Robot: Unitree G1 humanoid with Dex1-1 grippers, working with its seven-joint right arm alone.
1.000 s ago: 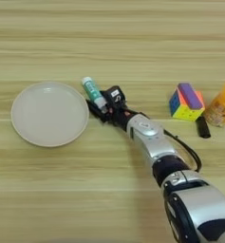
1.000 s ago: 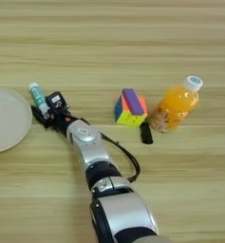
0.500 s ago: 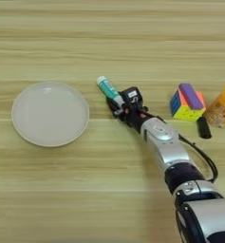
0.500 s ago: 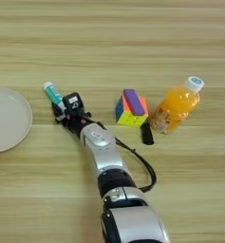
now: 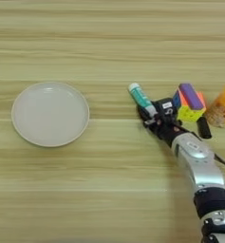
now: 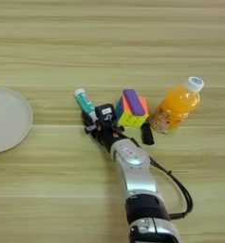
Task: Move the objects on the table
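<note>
Tan streaky table [image 5: 109, 42]: right gripper [image 5: 151, 115] clasps white, teal-labelled glue stick [image 5: 140, 98], tilted, well apart from off-white plate [image 5: 50, 114].

The light tan wooden surface [image 5: 109, 42] shows streaky grain running side to side. On it rest an off-white plate [image 5: 50, 114] at the left and — well apart, to the right — a multicoloured puzzle cube [image 6: 132, 108], an orange juice bottle [image 6: 176, 106] standing upright, and a small black object [image 6: 146, 134] between them.
</note>
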